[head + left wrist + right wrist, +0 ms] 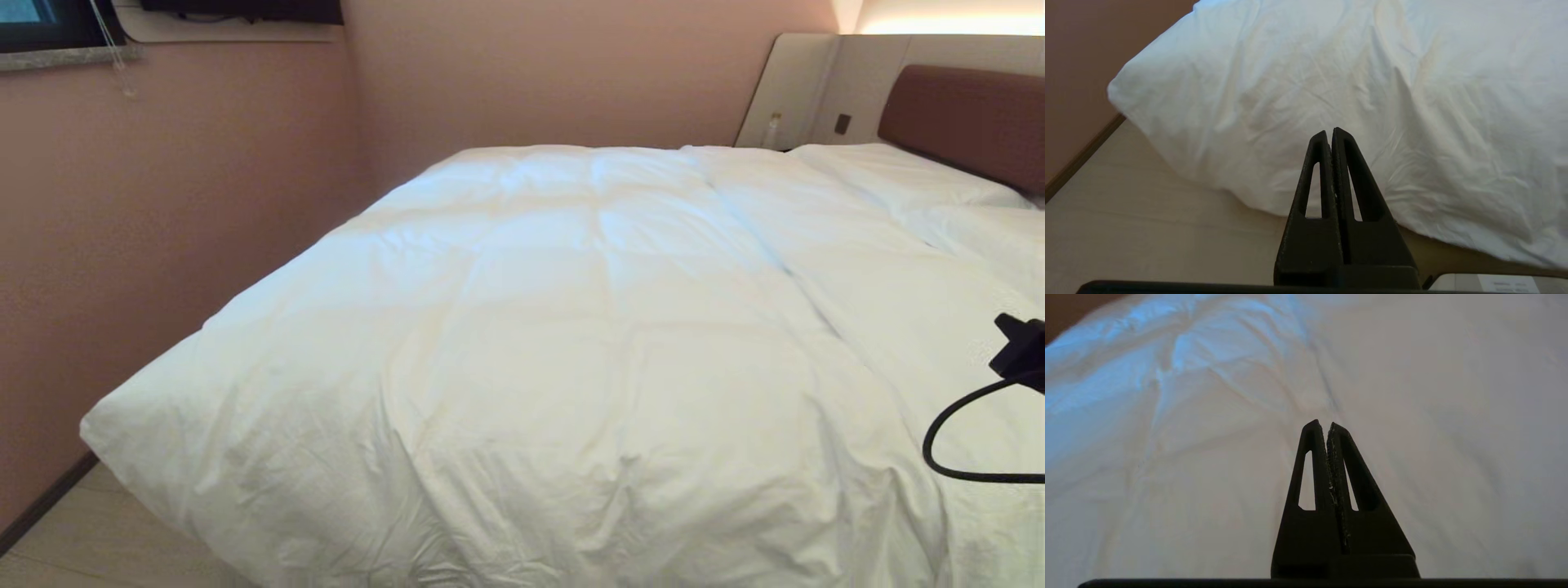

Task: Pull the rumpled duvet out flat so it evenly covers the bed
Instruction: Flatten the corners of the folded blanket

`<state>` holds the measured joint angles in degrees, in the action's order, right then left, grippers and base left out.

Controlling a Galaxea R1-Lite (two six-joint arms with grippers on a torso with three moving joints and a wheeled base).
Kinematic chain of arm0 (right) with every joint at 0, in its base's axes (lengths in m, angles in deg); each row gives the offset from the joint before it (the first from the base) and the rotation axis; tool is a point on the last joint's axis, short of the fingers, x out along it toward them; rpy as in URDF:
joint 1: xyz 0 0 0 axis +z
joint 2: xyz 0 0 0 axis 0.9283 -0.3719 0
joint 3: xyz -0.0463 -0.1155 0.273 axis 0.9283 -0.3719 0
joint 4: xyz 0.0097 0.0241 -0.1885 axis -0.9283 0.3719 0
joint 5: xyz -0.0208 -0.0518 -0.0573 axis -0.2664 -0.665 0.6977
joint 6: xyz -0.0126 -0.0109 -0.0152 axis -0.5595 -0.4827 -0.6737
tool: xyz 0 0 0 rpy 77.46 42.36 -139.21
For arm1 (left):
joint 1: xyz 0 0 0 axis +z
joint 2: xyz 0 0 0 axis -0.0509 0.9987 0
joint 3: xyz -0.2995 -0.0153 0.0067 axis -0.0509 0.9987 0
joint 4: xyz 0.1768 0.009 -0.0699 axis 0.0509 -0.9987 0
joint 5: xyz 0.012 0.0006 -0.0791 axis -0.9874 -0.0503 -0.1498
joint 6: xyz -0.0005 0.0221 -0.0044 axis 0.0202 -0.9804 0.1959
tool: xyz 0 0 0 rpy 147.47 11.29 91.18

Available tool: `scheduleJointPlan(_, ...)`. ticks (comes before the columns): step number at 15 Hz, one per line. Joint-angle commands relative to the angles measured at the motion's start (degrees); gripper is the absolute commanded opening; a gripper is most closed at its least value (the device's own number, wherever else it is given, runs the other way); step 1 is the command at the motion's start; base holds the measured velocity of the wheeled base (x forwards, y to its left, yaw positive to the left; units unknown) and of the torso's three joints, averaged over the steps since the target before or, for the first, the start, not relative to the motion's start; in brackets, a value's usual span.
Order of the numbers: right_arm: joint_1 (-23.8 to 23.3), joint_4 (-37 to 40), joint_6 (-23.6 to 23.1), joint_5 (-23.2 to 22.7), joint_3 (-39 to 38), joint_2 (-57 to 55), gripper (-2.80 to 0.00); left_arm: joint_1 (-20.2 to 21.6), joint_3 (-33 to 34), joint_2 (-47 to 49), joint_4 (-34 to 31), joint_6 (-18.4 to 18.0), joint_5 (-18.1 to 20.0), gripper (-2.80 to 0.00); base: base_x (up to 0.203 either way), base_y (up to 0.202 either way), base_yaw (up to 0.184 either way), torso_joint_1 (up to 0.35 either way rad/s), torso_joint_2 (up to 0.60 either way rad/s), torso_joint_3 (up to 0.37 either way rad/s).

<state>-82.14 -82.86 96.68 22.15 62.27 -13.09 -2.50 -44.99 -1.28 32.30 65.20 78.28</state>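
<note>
White and puffy, the duvet point(571, 343) lies spread over the bed point(967, 122), its long axis running from the near foot edge toward the headboard. The right hand point(1323, 426) hovers above its right side, closed and empty. The left hand point(1329, 134), also closed on nothing, points at the near left corner, with floor point(1147, 228) below.
</note>
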Motion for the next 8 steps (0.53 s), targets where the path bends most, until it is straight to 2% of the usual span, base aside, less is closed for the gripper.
scheduleJointPlan(1,0.00,14.17,2.63,0.18,-0.32,0.73,-2.80,0.02,0.05,0.00,-0.04,-0.01,0.03,-2.80,-0.197,0.000,0.003,0.002,0.01,0.002)
scheduleJointPlan(5,0.75,16.51,2.27,-0.98,-2.89,-1.00,-2.80,-0.02,0.00,0.00,-0.04,0.08,-0.06,-2.80,-0.193,0.000,0.001,0.004,0.00,0.002)
scheduleJointPlan(8,1.79,16.50,-0.44,-1.23,-5.69,-4.79,-2.80,0.02,-0.02,0.00,-0.04,-0.01,0.00,-2.80,-0.182,0.000,-0.001,0.002,0.00,0.001)
